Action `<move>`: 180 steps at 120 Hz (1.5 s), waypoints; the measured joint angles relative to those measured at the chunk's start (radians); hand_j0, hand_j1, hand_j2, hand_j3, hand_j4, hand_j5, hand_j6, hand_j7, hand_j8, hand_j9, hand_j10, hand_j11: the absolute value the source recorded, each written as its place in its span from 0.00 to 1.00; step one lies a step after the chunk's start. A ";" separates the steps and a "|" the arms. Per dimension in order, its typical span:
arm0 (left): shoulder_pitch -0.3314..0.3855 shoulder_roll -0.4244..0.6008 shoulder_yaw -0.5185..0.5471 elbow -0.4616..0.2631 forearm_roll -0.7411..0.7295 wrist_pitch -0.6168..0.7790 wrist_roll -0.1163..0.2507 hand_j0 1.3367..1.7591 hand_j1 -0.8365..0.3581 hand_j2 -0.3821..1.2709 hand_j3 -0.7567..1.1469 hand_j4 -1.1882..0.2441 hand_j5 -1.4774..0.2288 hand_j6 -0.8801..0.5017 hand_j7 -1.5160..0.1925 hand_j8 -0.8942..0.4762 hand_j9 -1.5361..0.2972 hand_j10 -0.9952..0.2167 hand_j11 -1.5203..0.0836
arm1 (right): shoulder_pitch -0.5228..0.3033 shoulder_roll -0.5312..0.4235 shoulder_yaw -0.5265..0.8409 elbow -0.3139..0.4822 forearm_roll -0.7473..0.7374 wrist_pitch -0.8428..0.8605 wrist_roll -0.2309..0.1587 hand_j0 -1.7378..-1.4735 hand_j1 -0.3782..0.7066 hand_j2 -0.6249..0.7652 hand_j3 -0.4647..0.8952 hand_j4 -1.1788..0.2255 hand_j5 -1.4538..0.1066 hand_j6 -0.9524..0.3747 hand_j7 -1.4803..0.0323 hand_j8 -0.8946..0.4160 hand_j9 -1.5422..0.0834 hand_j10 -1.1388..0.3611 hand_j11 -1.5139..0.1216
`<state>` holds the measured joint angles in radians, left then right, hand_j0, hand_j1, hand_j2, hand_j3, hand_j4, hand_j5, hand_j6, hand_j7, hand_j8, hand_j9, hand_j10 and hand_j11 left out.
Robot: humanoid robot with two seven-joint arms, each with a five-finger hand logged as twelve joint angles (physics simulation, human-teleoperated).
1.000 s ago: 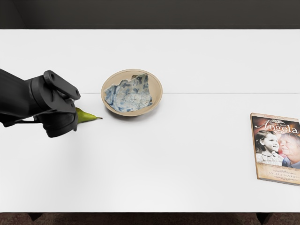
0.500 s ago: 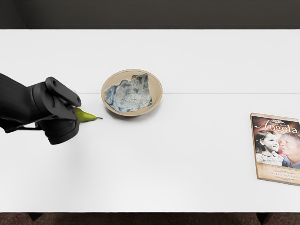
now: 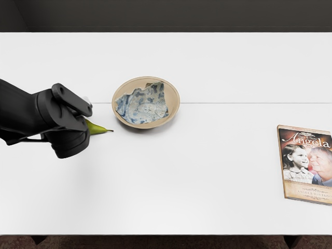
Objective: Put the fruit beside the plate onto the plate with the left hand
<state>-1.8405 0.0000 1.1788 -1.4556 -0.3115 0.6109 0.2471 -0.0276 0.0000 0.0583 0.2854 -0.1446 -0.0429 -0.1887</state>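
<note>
The left hand (image 3: 66, 129) stood at the middle left of the frame, its black arm entering from the left edge and cut off there. Only the back of the hand and the wrist housing were presented to the camera. Whether the hand was clenched, released or grasping anything could not be determined from this view.

The fruit (image 3: 97, 128), yellow-green, was largely hidden behind the hand. Only its tapered end and thin stem showed, projecting to the right toward the plate. It appeared to lie on the white table (image 3: 197, 176); contact between hand and fruit could not be confirmed. The stem tip was just beside the lower left of the plate (image 3: 175, 101) but apart from it, so the fruit was not on the plate.

The plate, tan-rimmed, sat just left of frame centre. A mottled blue-grey patch covered its middle; whether this was glaze or a separate item was unclear.

A book (image 3: 306, 163) lay at the lower right, well apart from the plate, its right side cut off by the frame edge. The cover showed two faces and the word "Angela"; smaller print was illegible.
</note>
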 joint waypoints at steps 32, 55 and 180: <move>0.003 0.000 -0.008 -0.001 0.018 0.000 0.000 0.76 0.76 0.26 0.40 0.67 0.69 0.47 0.71 0.49 0.68 0.63 0.76 | 0.000 0.000 0.000 0.000 0.000 0.000 0.000 0.30 0.03 0.45 0.34 0.84 0.93 0.72 0.98 0.68 0.95 0.76 0.93; 0.004 0.000 -0.010 0.000 0.020 0.000 0.002 0.76 0.72 0.26 0.40 0.64 0.66 0.44 0.68 0.46 0.65 0.60 0.73 | 0.000 0.000 0.000 0.000 0.000 0.000 0.000 0.30 0.03 0.45 0.34 0.84 0.93 0.72 0.98 0.68 0.95 0.76 0.93; 0.045 0.000 0.002 0.021 0.034 0.000 -0.002 0.76 0.63 0.28 0.40 0.57 0.59 0.37 0.61 0.39 0.58 0.52 0.65 | 0.000 0.000 0.000 0.000 0.000 0.000 0.000 0.30 0.03 0.45 0.34 0.84 0.93 0.72 0.98 0.68 0.95 0.76 0.93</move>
<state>-1.7956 0.0000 1.1808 -1.4342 -0.2776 0.6109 0.2454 -0.0276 0.0000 0.0583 0.2854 -0.1443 -0.0430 -0.1887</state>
